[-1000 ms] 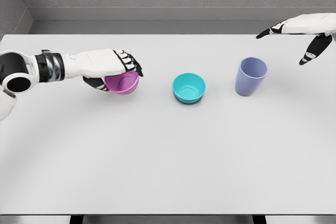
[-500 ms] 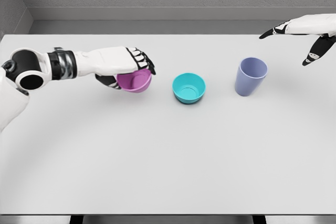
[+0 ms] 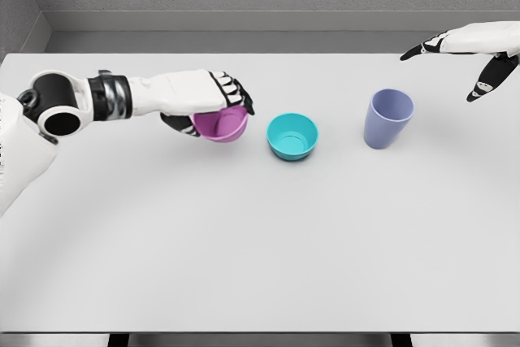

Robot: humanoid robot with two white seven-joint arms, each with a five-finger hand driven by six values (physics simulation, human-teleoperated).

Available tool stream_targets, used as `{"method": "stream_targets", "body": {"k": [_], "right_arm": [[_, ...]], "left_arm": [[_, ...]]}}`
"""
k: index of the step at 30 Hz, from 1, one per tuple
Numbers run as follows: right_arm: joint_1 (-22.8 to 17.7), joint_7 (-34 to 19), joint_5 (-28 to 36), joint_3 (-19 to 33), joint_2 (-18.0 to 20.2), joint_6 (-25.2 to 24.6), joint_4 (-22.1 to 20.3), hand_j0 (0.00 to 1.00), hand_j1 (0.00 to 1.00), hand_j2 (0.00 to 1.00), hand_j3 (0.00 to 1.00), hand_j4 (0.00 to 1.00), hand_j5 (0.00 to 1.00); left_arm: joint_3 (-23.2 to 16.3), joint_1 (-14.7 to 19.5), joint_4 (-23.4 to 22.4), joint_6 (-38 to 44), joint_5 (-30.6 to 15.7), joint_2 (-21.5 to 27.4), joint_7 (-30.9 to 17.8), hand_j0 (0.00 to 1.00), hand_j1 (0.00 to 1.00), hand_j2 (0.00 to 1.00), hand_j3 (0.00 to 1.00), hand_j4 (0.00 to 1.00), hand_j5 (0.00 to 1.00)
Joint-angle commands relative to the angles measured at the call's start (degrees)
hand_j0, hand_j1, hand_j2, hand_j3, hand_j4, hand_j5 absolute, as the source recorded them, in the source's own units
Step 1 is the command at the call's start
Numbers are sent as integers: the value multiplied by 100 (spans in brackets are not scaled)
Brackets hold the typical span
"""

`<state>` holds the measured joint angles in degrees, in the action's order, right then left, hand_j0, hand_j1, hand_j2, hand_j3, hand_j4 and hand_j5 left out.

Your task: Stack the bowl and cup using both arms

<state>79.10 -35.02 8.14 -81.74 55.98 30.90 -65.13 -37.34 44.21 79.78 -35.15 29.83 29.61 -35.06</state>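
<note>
A purple bowl (image 3: 223, 125) hangs just above the table, tilted, with my left hand (image 3: 213, 101) shut on its rim from above. A teal bowl (image 3: 292, 136) stands upright on the white table (image 3: 260, 233), a short gap to the right of the purple bowl. Further right stands a lavender cup (image 3: 387, 119), upright. My right hand (image 3: 470, 54) hovers at the far right edge, above and to the right of the cup, fingers spread and holding nothing.
A grey wall runs along the table's far edge. The table's front edge lies at the bottom of the view.
My left hand has carried the purple bowl to the right, closing most of the gap to the teal bowl. The right hand has barely moved.
</note>
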Motion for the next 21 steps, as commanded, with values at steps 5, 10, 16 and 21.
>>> {"method": "stream_targets", "body": {"k": [5,10,16,21], "right_arm": [[0,2,30,9,1,-14,0,100,100,100,100,100,100],[0,2,21,9,10,-14,0,100,100,100,100,100,100],[0,2,21,9,10,-14,0,100,100,100,100,100,100],[0,2,29,9,10,-14,0,100,100,100,100,100,100]], "left_arm": [[-28,35,-24,15,23,-175,6,56,56,56,56,56,56],[-28,62,-41,15,137,-324,6,56,56,56,56,56,56],[-133,167,-59,15,252,-429,6,55,55,55,55,55,55],[-160,202,-76,15,339,-544,6,55,55,55,55,55,55]]}}
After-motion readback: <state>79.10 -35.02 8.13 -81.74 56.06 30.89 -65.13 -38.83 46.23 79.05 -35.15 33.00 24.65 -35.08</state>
